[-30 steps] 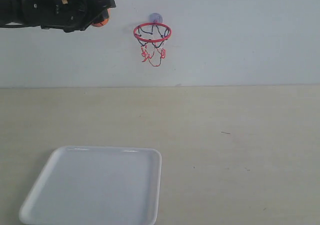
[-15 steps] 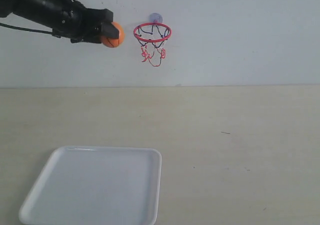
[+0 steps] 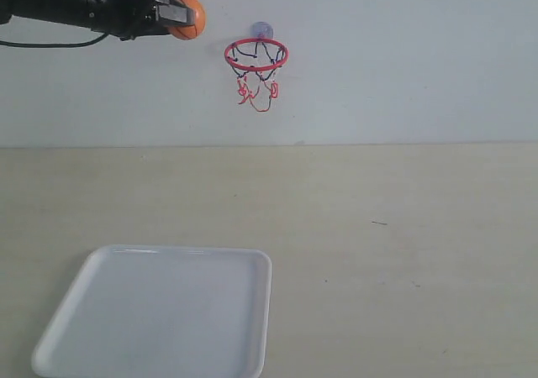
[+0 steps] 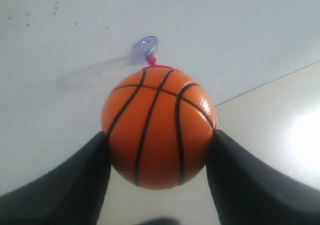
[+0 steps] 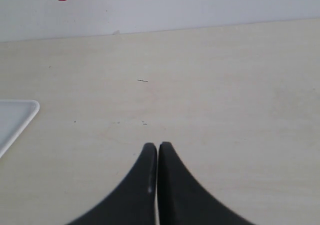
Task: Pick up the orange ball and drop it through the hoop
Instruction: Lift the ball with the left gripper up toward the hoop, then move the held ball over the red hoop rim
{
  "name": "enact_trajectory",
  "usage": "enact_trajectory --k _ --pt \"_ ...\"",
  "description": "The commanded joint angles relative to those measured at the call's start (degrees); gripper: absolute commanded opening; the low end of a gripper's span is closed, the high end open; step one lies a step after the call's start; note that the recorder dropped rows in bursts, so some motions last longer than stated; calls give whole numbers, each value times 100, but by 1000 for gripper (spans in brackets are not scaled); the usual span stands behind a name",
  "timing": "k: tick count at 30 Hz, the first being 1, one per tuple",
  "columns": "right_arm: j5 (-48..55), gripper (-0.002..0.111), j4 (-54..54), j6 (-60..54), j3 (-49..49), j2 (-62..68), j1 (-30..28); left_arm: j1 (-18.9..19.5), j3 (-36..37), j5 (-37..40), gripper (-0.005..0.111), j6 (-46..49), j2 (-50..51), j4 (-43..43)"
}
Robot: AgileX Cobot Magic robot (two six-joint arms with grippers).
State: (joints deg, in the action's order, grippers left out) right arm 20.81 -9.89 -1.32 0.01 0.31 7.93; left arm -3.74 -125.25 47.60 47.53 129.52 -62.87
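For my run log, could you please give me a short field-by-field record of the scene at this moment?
left gripper: shut on the orange ball, raised close to the wall
orange ball: in the exterior view, left of the hoop and slightly above it, not over it
hoop: fixed to the wall by its suction cup; nothing in it
right gripper: shut, holding nothing, over the table
white tray: on the table, nothing on it
task status: ball held, not yet dropped
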Motion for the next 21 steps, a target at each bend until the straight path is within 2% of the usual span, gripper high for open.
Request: enact_trajectory --k 1,8,12,15,21 --pt "-37 0 5 -12 -1 -31 4 -76 -537 45 4 159 358 -373" --pt "-37 0 5 -12 -1 -31 4 -374 -1382 -19 4 399 856 -468" --pt "-37 0 5 -12 -1 -31 4 -405 -1429 60 4 857 881 -1060" --pt "-37 0 5 -12 -1 -31 4 -431 -1429 200 4 1144 906 -1141" --pt "-37 0 5 -12 -1 -31 4 -431 -1429 257 4 2218 1168 -1766"
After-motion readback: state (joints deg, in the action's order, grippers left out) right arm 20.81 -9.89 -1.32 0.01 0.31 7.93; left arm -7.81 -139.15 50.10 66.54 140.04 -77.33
